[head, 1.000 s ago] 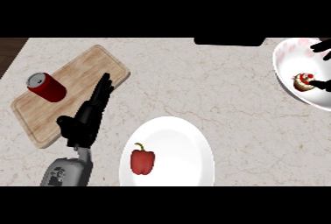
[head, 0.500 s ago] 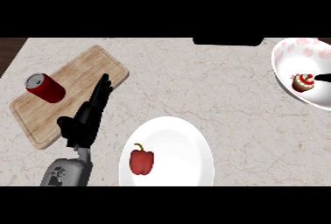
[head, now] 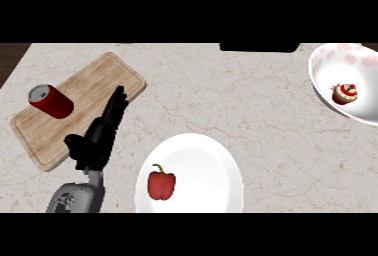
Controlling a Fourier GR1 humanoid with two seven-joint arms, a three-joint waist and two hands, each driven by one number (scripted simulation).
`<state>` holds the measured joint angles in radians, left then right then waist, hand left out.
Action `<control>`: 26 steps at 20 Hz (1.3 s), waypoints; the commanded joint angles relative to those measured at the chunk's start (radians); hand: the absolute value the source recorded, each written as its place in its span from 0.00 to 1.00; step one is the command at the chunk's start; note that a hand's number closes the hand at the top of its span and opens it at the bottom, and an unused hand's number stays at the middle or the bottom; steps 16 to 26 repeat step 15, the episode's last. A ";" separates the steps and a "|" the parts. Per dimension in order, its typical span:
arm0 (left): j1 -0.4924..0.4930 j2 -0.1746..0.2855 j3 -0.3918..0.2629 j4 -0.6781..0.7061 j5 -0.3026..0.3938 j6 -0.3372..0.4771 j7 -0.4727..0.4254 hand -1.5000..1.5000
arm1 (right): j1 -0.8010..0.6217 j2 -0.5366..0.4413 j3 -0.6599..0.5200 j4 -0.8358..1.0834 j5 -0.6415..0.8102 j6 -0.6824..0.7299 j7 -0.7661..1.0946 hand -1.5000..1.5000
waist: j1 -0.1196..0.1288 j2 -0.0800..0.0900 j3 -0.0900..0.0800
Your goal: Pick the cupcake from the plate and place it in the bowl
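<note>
A cupcake (head: 344,93) with white frosting and a red top sits inside the white bowl (head: 328,64) at the right edge of the head view. No hand touches it. The white plate (head: 210,165) lies low in the middle and carries a red bell pepper (head: 162,183). My left hand (head: 102,134) rests open over the edge of the cutting board, fingers straight and pointing away. My right hand is out of the view.
A wooden cutting board (head: 85,87) lies at the left with a red can (head: 51,101) on it. A dark object (head: 260,47) sits at the counter's far edge. The counter's left edge shows at the upper left.
The right hand, over the bowl by the cupcake a second ago, has withdrawn off the right edge. The cupcake stays in the bowl. The left hand has not moved.
</note>
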<state>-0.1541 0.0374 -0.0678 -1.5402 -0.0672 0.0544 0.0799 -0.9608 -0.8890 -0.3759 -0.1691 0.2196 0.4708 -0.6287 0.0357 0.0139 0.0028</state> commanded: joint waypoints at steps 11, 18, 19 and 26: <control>-0.012 0.015 0.030 0.011 0.028 -0.023 -0.010 0.50 | 0.157 -0.105 -0.040 -0.019 -0.064 0.319 -0.086 0.00 | -0.010 0.002 0.002; -0.027 0.002 0.033 0.015 0.017 0.002 0.004 0.50 | 0.229 -0.062 -0.033 -0.042 -0.065 0.277 -0.143 0.00 | -0.009 0.005 0.004; -0.027 0.002 0.033 0.015 0.017 0.002 0.004 0.50 | 0.229 -0.062 -0.033 -0.042 -0.065 0.277 -0.143 0.00 | -0.009 0.005 0.004; -0.027 0.002 0.033 0.015 0.017 0.002 0.004 0.50 | 0.229 -0.062 -0.033 -0.042 -0.065 0.277 -0.143 0.00 | -0.009 0.005 0.004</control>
